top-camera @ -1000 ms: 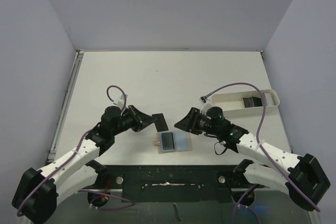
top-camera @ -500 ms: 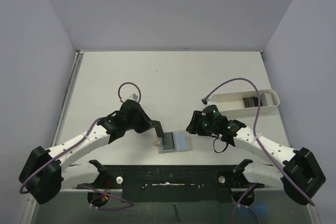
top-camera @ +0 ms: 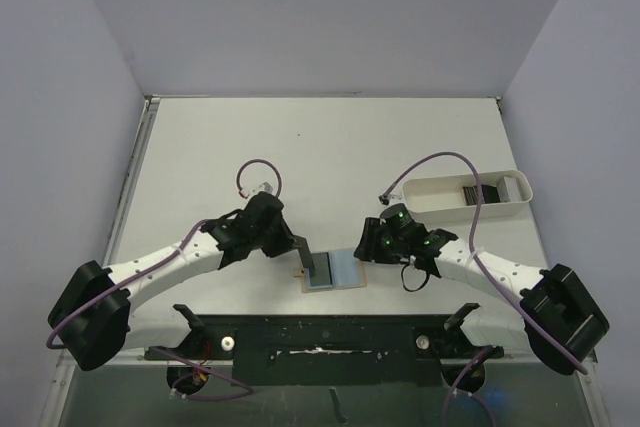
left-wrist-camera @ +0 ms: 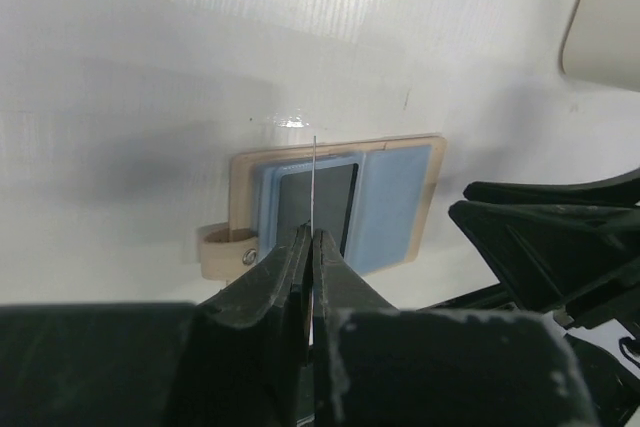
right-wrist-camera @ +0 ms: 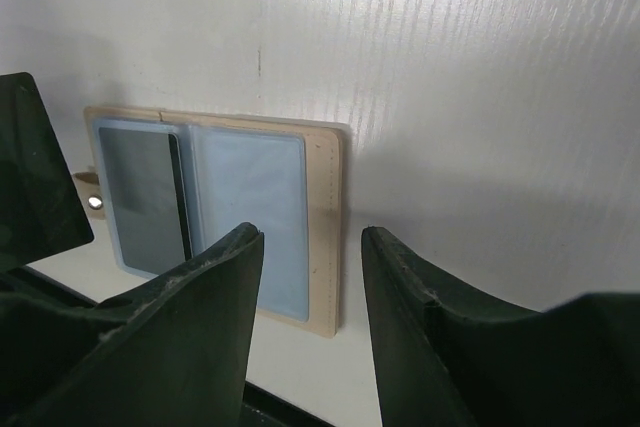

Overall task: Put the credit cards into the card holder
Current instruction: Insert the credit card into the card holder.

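Mid-frame, the left gripper (left-wrist-camera: 310,247) pinches a card (left-wrist-camera: 312,182) edge-down over the wallet (left-wrist-camera: 395,197) (aiming for its pocket). The right gripper (right-wrist-camera: 310,247), jaws apart, hovers at its right edge, likely to steady it.

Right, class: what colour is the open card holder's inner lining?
Light blue; the card holder shows best in the right wrist view.

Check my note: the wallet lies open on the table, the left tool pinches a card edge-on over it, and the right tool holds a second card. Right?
Not quite. The right tool holds nothing: the right wrist view shows its fingers apart and empty by the wallet's right edge. The rest stands: the wallet lies open on the table, and the left tool pinches a card edge-on over it.
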